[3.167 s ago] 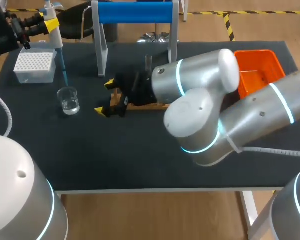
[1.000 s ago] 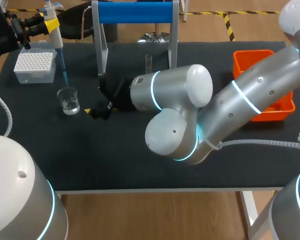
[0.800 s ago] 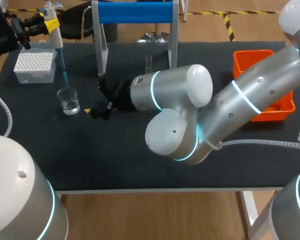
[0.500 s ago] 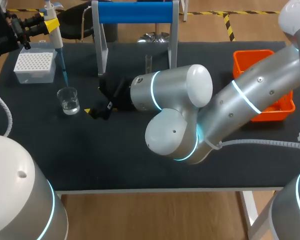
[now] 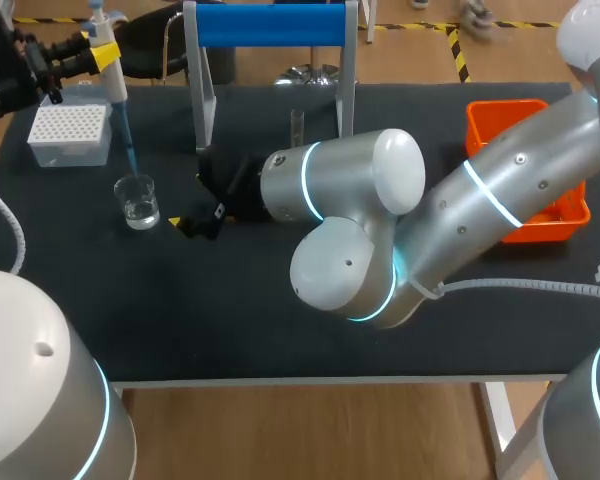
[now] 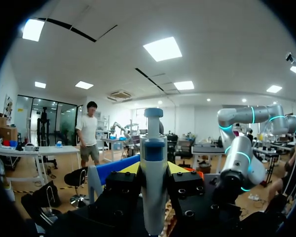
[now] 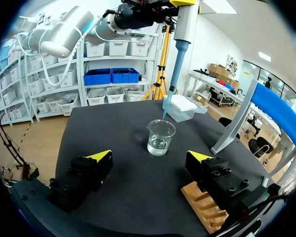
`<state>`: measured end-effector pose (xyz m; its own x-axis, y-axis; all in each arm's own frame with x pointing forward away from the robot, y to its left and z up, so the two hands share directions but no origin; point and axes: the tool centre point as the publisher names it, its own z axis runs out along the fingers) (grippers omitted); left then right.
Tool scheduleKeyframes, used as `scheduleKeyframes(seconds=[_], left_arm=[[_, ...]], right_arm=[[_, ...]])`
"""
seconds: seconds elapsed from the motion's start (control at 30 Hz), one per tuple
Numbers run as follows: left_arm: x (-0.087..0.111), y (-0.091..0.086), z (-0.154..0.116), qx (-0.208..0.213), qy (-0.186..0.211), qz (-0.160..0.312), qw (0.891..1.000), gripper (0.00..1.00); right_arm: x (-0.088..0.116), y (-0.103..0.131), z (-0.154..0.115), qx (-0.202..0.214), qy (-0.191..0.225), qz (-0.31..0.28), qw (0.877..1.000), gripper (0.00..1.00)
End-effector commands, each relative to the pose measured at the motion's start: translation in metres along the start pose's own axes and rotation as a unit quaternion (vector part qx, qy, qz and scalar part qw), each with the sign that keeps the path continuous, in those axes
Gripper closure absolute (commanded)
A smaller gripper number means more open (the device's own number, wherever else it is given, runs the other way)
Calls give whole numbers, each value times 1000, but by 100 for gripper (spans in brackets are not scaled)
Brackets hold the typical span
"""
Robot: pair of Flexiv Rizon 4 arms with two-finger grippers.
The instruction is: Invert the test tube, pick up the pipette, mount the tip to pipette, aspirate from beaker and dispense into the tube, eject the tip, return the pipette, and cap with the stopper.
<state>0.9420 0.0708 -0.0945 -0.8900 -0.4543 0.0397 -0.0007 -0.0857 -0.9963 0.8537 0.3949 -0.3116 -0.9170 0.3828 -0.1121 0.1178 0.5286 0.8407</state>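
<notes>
Your right arm [image 5: 500, 200] is silver-grey, with rounded joints ringed by glowing cyan bands and a pale cable [image 5: 540, 288] alongside. Its end effector [image 7: 150, 156] is black blocks studded with screws, yellow at the tips. Your left arm [image 5: 40, 400] matches.

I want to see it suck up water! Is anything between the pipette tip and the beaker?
Nothing visible does. The pipette holds its tip in open air just above the uncovered beaker.

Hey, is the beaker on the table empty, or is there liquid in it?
Partly full. In the right wrist view the beaker holds clear liquid in its lower part, and the glass above that is empty.
</notes>
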Motion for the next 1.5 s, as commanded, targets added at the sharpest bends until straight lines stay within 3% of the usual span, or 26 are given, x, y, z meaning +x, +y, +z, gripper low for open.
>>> scheduleKeyframes(seconds=[0.03, 0.9, 1.5], left_arm=[[-5, 7, -1, 5, 4, -1, 1000, 100], [-15, 28, -12, 21, -8, -8, 1000, 100], [-17, 39, -16, 23, -12, 13, 1000, 100]], right_arm=[[0, 0, 0, 0, 1, 0, 1000, 0], [0, 0, 0, 0, 1, 0, 1000, 0], [0, 0, 0, 0, 1, 0, 1000, 0]])
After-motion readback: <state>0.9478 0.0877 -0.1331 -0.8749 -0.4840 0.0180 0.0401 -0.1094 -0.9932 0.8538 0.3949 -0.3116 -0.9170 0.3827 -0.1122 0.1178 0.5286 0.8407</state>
